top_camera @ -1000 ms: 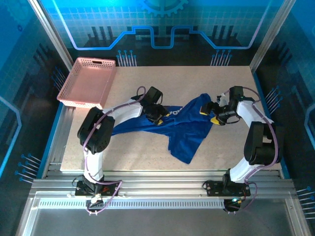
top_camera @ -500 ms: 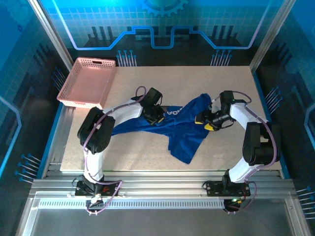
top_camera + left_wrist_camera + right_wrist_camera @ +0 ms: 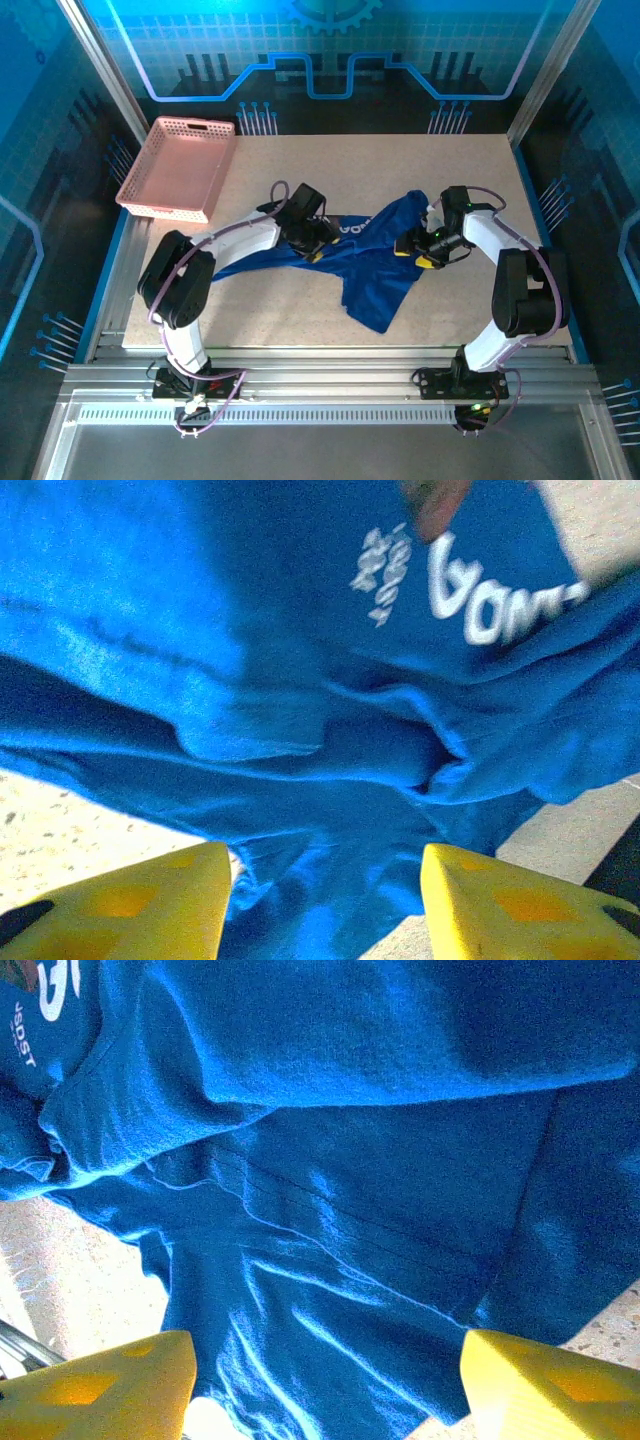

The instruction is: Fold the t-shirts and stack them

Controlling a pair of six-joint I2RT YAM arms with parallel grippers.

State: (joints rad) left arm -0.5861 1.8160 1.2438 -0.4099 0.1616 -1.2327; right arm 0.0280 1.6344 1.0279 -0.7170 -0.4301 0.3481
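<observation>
Eyes on the left gripper (image 3: 312, 240): its yellow fingers (image 3: 130, 900) stand apart, nothing pinched, and rumpled blue cloth shows in the gap between them. Whether the tips touch the cloth, I can't tell. It's down over the t-shirt (image 3: 375, 265), on the stretch that runs toward the pink basket (image 3: 180, 170), and of the two grippers it's the one closer to that basket. Just past its fingertips there's white lettering (image 3: 500, 600) on the cloth, running at a slant, with a smaller block of print beside it.

Over to the right gripper (image 3: 328, 1350): jaws wide apart here too, closed on nothing, with creased blue fabric spread out beyond them and a bit of speckled table (image 3: 300, 310) peeking out at the edges. This one is at the shirt's end away from the basket, right beside the raised fold there.

Now the shirt itself: royal blue, unfolded, bunched in a crooked heap. One long arm of cloth reaches back toward the basket side, another flap points toward the arm bases, and a third peak points to the far edge. It lies well apart from the basket, off to the basket's right and closer to the arms, about mid-table. The basket sits at the table's far left corner
</observation>
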